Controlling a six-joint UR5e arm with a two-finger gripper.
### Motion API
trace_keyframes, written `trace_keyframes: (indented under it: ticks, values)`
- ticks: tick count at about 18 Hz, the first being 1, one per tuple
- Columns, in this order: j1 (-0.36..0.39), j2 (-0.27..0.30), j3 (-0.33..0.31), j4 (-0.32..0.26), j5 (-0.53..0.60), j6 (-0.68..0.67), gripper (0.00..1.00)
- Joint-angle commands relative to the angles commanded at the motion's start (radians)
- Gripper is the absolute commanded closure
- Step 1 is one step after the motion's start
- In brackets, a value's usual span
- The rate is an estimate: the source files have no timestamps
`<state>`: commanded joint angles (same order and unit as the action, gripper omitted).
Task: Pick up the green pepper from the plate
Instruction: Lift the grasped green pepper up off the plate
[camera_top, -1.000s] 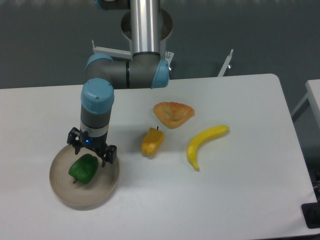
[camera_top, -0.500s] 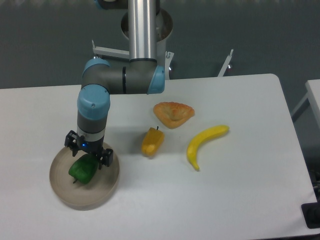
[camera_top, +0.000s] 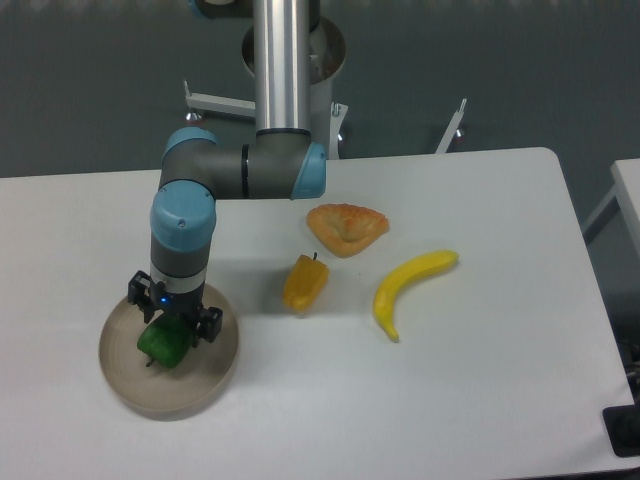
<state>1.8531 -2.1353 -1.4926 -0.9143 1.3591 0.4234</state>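
Fingers: your black two-finger gripper (camera_top: 170, 322) stands pointing down over the plate; its fingers look spread to either side of the pepper's top, with the pepper partly hidden beneath them. You cannot tell from this view whether the pads already touch it or how wide the gap is.
Pepper: the small glossy bright-green bell pepper (camera_top: 160, 344) lies on the plate, about at its centre, lumpy side up, its lower part showing below the gripper.
Plate: the round flat beige-grey plate (camera_top: 205, 378) with a low rim sits at the near-left of the table, and the pepper rests inside its rim.
Arm: the grey and light-blue arm (camera_top: 183, 225) hangs above the plate, its wrist slightly tilted.
Done: by the look of it, you have the approach and the alignment over the pepper.
Left: the close on the pepper, if not yet made, and the whole lift; the pepper does not appear raised off the plate.
Bystanders: a yellow-orange pepper (camera_top: 304, 284), a yellow banana (camera_top: 408, 288) and a flat orange-brown pastry (camera_top: 346, 227) lie well apart to the right on the white table (camera_top: 480, 400), away from your gripper.
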Motion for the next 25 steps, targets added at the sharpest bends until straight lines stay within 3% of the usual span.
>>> trace_keyframes:
  ticks: [2, 14, 18, 21, 25]
  values:
    - [0.0, 0.0, -0.002, 0.0, 0.0, 0.002, 0.6]
    - [0.011, 0.029, 0.038, -0.009, 0.008, 0.017, 0.66]
    - [0.09, 0.051, 0.078, -0.017, 0.031, 0.055, 0.67]
    - [0.155, 0.066, 0.113, -0.054, 0.055, 0.142, 0.67]
    - [0.251, 0.064, 0.132, -0.061, 0.066, 0.305, 0.67]
